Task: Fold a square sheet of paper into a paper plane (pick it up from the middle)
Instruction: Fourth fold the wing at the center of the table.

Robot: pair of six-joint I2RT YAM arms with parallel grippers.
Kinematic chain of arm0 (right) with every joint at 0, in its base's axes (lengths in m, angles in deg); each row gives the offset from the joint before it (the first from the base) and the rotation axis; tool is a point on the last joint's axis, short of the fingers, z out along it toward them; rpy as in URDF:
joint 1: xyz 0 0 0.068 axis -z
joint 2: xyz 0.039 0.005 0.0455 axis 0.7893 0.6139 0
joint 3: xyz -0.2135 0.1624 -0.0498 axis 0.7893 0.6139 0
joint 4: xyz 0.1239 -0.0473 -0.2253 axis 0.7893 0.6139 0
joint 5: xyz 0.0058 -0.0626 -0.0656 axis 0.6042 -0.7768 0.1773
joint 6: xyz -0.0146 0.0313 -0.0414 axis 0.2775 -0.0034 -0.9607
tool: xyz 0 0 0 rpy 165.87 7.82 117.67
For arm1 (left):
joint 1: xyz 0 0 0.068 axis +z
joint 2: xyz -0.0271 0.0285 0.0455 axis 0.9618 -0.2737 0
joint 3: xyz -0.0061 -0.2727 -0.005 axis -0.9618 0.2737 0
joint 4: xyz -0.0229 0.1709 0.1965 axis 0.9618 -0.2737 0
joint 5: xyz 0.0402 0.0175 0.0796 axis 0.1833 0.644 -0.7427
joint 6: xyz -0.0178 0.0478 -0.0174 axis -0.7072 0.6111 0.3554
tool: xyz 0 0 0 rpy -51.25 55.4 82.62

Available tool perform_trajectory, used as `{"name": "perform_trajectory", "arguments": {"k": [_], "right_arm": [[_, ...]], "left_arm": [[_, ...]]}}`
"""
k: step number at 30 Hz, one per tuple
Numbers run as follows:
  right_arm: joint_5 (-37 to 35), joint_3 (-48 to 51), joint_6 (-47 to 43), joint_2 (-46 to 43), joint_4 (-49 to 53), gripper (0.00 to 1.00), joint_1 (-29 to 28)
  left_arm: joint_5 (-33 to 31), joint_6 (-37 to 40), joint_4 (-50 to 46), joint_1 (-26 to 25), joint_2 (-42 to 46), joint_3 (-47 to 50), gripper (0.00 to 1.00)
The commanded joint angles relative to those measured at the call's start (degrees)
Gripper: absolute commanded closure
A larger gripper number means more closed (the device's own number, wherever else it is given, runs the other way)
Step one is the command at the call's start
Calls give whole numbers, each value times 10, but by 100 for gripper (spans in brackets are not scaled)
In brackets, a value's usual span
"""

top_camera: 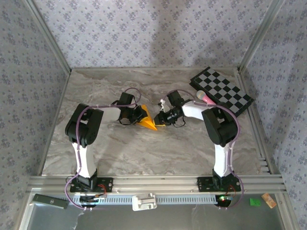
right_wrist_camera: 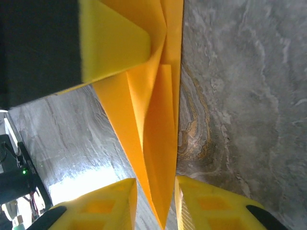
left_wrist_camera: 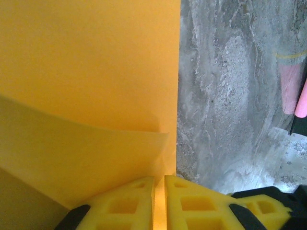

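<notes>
Mid-frame in the top view, over the marbled table (top_camera: 120,153): the paper plane (top_camera: 149,123), orange-yellow, folded to a point. Gripped from the left by the left tool (top_camera: 140,117), clamped narrow on its edge. Flanked on the right by the right tool (top_camera: 160,121), parted, pointed tip between its fingers (right_wrist_camera: 211,208), gap visible on one side.
</notes>
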Motion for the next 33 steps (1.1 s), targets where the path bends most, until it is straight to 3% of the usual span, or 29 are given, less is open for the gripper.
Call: {"name": "perform_trajectory", "arguments": {"k": [1, 8, 14, 21, 33], "right_arm": [[-39, 1, 12, -33, 11, 73, -1], [-60, -48, -7, -8, 38, 76, -31], [-149, -48, -8, -6, 49, 74, -39], [-98, -61, -26, 21, 58, 74, -45], [-57, -65, -29, 42, 54, 84, -47]], "left_arm": [[-6, 14, -19, -3, -14, -7, 87], [-2, 13, -16, -3, -13, -12, 86], [1, 11, -13, -3, -10, -13, 86], [4, 12, -13, -3, -7, -15, 86], [3, 9, -13, -3, -4, -16, 86]]}}
